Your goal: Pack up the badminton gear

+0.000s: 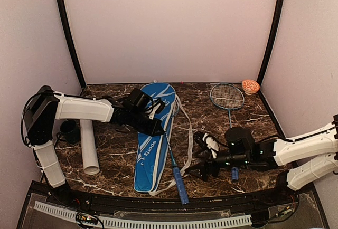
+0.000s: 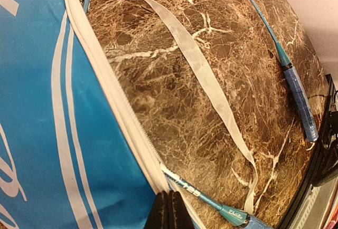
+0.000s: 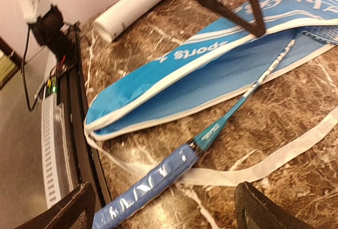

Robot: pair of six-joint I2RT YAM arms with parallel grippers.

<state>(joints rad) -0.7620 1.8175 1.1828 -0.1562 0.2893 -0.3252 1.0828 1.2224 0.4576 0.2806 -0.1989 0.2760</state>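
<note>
The blue racket cover (image 1: 153, 134) lies open in the middle of the table. My left gripper (image 1: 158, 130) is shut on the white zip edge of its upper flap; the fingers (image 2: 169, 211) are pressed together there. One racket has its head inside the cover (image 3: 211, 60), with its shaft (image 2: 195, 194) and blue handle (image 3: 148, 184) sticking out toward the near edge. My right gripper (image 3: 166, 213) stands open to the right of that handle, apart from it. The second racket (image 1: 227, 98) lies at the right. The long white tube (image 1: 88, 147) lies at the left.
A small black cup (image 1: 68, 130) stands beside the tube. An orange-patterned bowl (image 1: 250, 86) sits in the back right corner. The cover's white strap (image 2: 206, 76) trails across the marble under the racket handle. The table's front edge (image 3: 87, 150) is close to my right gripper.
</note>
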